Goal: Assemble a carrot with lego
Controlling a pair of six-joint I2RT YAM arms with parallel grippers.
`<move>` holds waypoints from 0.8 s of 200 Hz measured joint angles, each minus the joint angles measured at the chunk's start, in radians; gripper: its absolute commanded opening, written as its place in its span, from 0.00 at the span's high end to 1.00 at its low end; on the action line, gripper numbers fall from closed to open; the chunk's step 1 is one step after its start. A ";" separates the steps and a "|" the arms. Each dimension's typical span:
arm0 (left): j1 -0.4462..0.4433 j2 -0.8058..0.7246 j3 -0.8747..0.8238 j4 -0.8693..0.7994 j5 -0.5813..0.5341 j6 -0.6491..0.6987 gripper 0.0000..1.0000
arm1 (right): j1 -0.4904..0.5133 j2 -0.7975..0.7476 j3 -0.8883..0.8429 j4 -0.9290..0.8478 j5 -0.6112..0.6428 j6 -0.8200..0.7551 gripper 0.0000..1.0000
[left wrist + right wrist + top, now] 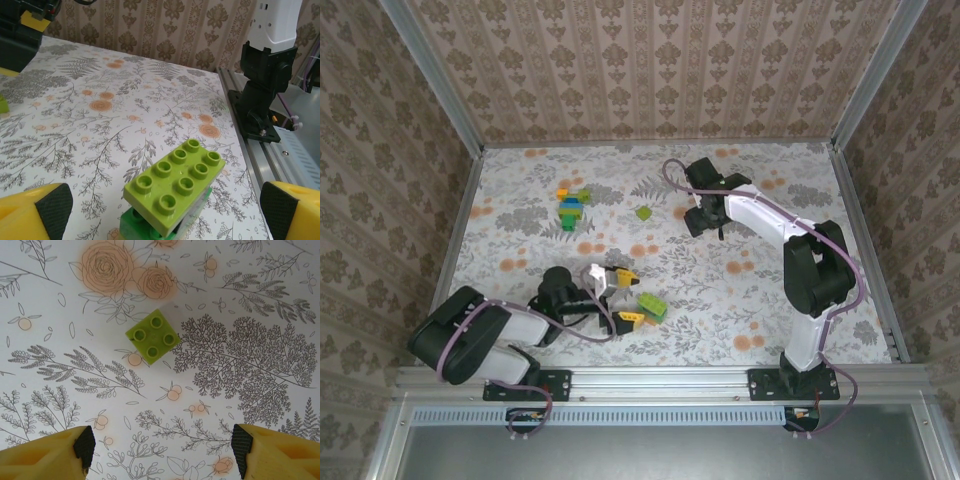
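at flowered table (760, 300), nothing gripped
found left gripper (628, 297) released, fingers (35, 212) wide either side of lime-on-green lego stack (175, 192) near front; right gripper (162, 447) released to the right of single lime lego brick (152, 336) mid-table.

The left arm (470, 340) is folded low beside its base, the forearm laid out to the right, and the left gripper (628, 298) is held wide open, its yellow fingers (30, 215) set far apart. The right arm (810, 290) is raised at the elbow and stretched forward and leftward; the right gripper (163, 446) is pointed downward, with its jaws parted and nothing clasped between them.
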 measured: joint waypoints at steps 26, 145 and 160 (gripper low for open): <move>0.000 0.035 0.040 -0.042 0.013 0.034 0.00 | -0.002 0.000 0.007 0.000 -0.003 0.000 0.25; -0.027 0.101 0.158 -0.241 0.065 0.166 0.00 | -0.014 0.003 0.044 -0.011 -0.060 0.004 0.25; -0.031 0.118 0.173 -0.256 0.074 0.179 0.00 | -0.018 0.011 0.057 -0.014 -0.064 0.004 0.25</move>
